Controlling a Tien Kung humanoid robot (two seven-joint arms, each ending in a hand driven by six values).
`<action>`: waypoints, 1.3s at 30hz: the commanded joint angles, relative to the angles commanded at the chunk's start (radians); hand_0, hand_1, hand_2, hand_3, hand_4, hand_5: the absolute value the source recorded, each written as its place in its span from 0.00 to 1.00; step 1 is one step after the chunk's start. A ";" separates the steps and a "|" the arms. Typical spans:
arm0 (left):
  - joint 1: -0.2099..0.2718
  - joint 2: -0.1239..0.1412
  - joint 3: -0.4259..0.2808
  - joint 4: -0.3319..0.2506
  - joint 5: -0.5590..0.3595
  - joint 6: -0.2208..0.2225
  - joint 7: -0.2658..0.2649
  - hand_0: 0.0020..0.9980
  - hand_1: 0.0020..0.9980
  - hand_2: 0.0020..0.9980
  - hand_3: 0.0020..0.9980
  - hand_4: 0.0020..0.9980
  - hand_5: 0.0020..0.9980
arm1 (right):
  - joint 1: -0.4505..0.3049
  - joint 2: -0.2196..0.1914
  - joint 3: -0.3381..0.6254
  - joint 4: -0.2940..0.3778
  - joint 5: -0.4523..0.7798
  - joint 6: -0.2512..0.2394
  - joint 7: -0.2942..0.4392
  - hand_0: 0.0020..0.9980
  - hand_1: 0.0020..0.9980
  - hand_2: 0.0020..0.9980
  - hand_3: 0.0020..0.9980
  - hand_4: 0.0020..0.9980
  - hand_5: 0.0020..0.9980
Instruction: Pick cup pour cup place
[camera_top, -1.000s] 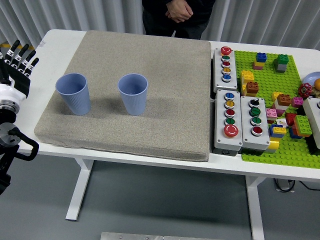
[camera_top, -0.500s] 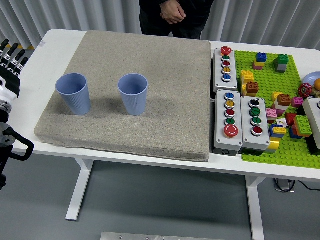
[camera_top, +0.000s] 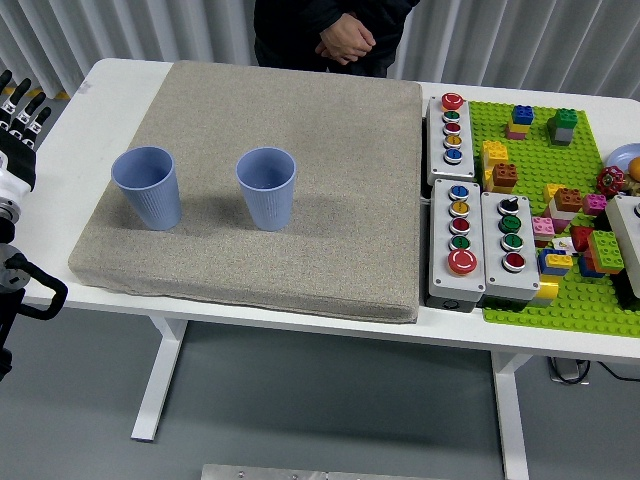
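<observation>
Two light-blue ribbed cups stand upright on the beige mat (camera_top: 330, 150). The left cup (camera_top: 148, 187) is near the mat's left edge, and the right cup (camera_top: 267, 187) stands a cup's width to its right. My left hand (camera_top: 18, 112) is at the picture's far left edge, beside the table and well left of the left cup, its fingers spread straight and holding nothing. The right arm does not show.
Grey button boxes (camera_top: 471, 232) lie right of the mat. Beyond them is a green baseplate (camera_top: 580, 300) with several coloured bricks. A person in dark clothes stands at the far side with clasped hands (camera_top: 345, 38).
My left hand has drawn back to the left, away from the cups, and is now partly cut off by the picture's edge. The person has shifted slightly left. The cups have not moved.
</observation>
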 joint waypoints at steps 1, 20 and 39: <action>-0.001 0.000 -0.002 -0.002 0.002 0.000 0.000 0.81 0.78 0.84 0.89 0.86 1.00 | 0.001 0.000 -0.001 0.000 0.004 -0.001 0.001 0.72 0.69 0.75 0.71 0.33 0.26; -0.012 0.001 0.005 -0.007 0.006 0.007 0.006 0.81 0.78 0.84 0.89 0.86 1.00 | 0.006 0.002 0.005 0.000 0.016 -0.008 0.003 0.72 0.69 0.75 0.70 0.33 0.26; -0.017 0.001 0.010 -0.011 0.011 0.010 0.007 0.81 0.78 0.84 0.89 0.86 1.00 | 0.001 -0.004 0.010 0.000 0.023 0.004 0.008 0.72 0.70 0.75 0.70 0.33 0.27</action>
